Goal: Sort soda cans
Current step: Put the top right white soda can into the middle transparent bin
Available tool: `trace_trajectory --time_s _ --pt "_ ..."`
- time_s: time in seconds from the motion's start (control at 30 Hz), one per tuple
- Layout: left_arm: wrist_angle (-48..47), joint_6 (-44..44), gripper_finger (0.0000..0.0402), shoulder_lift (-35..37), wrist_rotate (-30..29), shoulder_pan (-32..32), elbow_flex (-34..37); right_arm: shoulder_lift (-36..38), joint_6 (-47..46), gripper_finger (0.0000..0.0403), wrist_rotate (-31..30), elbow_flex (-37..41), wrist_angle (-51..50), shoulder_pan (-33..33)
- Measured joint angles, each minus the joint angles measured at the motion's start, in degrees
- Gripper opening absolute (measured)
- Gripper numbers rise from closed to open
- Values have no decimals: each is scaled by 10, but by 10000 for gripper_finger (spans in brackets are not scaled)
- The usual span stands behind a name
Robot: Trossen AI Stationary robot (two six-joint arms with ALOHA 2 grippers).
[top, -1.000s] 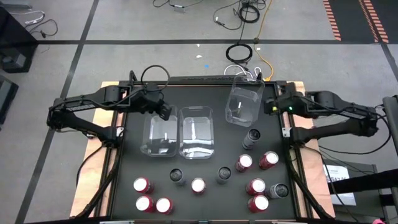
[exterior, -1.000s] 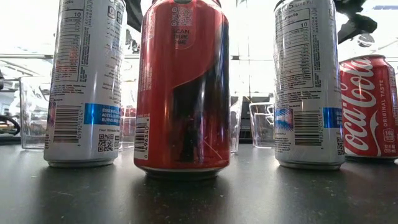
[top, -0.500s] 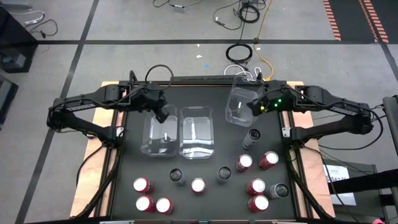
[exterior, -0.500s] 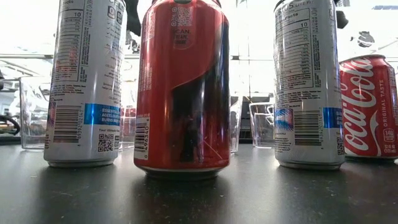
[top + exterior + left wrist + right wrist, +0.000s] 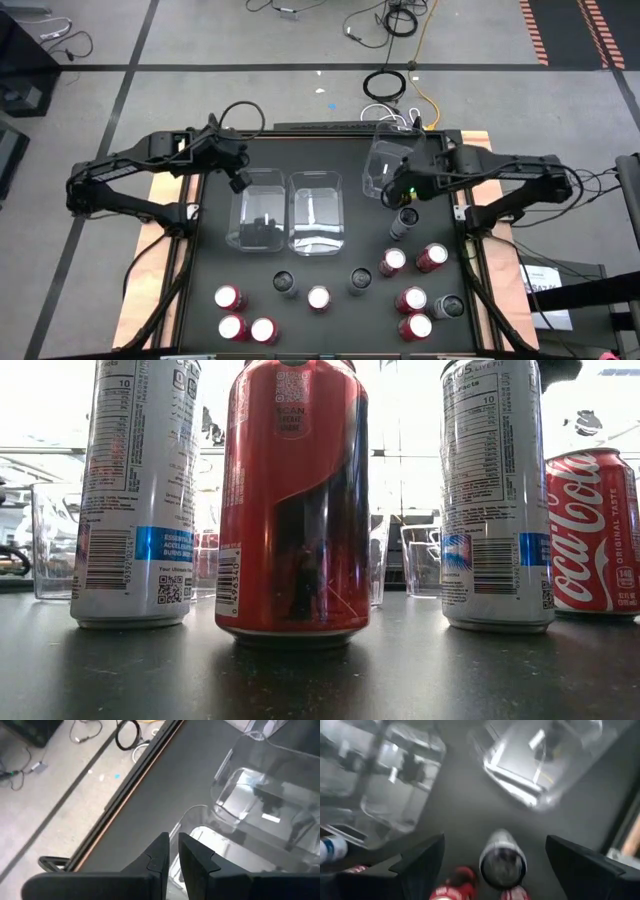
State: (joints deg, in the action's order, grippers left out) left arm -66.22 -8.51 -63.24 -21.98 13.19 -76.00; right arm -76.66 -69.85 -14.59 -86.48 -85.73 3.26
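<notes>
Several red soda cans, such as one [image 5: 318, 298], and dark-topped ones, such as one [image 5: 286, 284], stand upright on the near half of the black table. My right gripper [image 5: 399, 196] hangs open above a dark-topped can [image 5: 403, 222]. In the right wrist view that can [image 5: 503, 860] shows between the spread fingers of the gripper [image 5: 495, 851], which do not touch it. My left gripper [image 5: 238, 178] is shut and hovers over the far left corner of the left clear bin [image 5: 258, 208]; its wrist view shows the gripper [image 5: 173, 844] above the bin rim [image 5: 192, 810].
Three clear bins stand on the far half: the left one, a middle one [image 5: 316, 212] and a tilted right one [image 5: 390, 168]. In the low view, tall cans [image 5: 295, 500] [image 5: 497, 490] stand close to the camera. Cables lie on the floor beyond the far edge [image 5: 385, 85].
My right gripper has moved from the table's right edge toward the left and the near side, ending over the dark-topped can beside the tilted bin. My left gripper has drawn back from above the left bin toward the table's left edge.
</notes>
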Motion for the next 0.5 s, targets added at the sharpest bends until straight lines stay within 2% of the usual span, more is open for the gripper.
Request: trace_trajectory --time_s 0.27,0.5 --pt "2 0 52 38 0 15 53 -4 -74 338 29 1 -20 43" --pt "3 -7 52 41 8 15 63 -2 -88 338 59 67 0 47"
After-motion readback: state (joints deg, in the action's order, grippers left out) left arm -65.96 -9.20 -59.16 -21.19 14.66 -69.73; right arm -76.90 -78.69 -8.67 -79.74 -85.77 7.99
